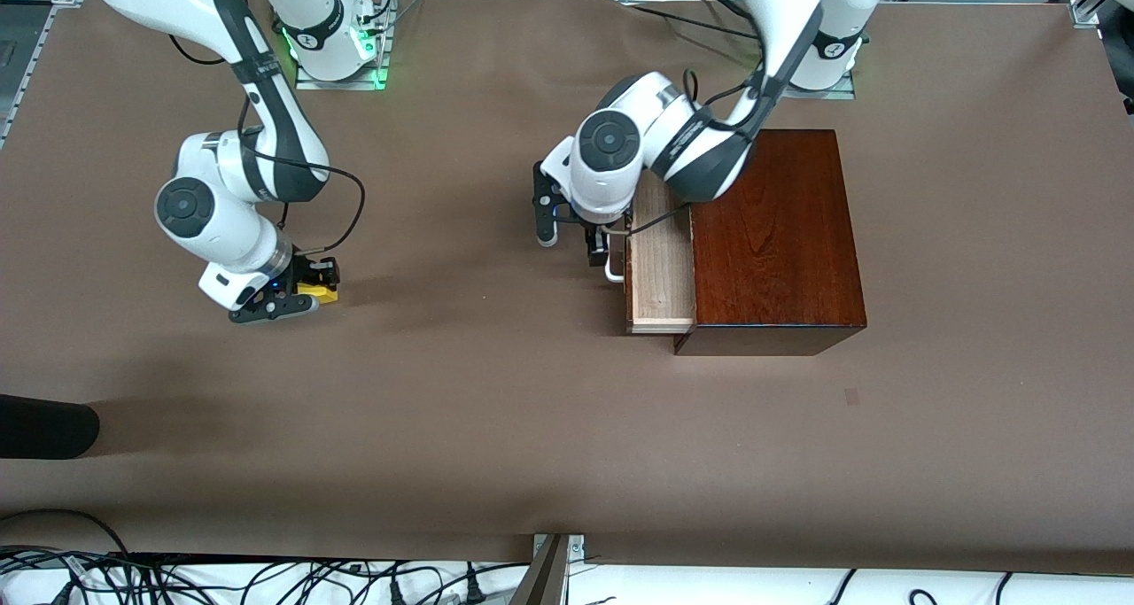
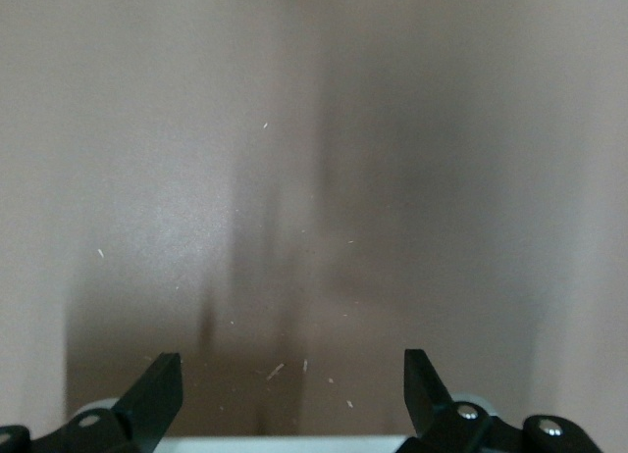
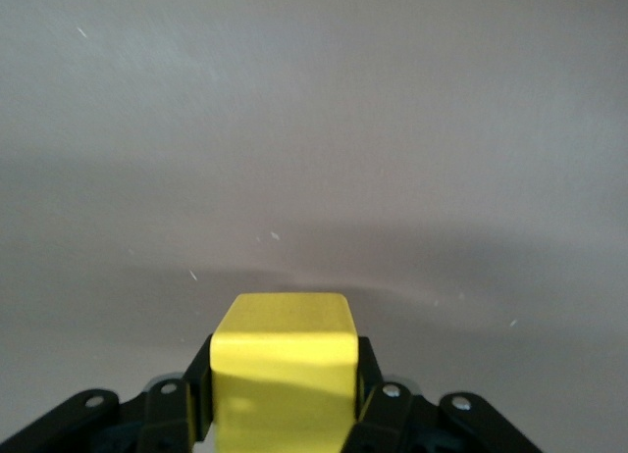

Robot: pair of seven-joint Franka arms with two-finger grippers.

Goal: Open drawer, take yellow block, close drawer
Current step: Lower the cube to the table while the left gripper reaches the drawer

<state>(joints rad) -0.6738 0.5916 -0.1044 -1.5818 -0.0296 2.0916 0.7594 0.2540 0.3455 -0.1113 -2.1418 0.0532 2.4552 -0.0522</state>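
Note:
The dark mahogany box [image 1: 775, 233] stands toward the left arm's end of the table. Its drawer [image 1: 660, 259] is pulled partly out, and the pale tray looks empty. The white handle [image 1: 613, 273] is on the drawer's front. My left gripper [image 1: 586, 249] is open and low in front of the drawer, next to the handle. In the left wrist view its fingers [image 2: 157, 394] stand wide apart over brown surface, with a white strip [image 2: 285, 443] at the edge. My right gripper [image 1: 310, 297] is shut on the yellow block [image 1: 326, 294], low over the table toward the right arm's end. The block [image 3: 285, 365] sits between its fingers.
A dark rounded object [image 1: 44, 426] lies at the table's edge at the right arm's end, nearer the front camera. Cables [image 1: 266, 578] run along the front edge. Brown tabletop [image 1: 496, 392] spreads between the two grippers.

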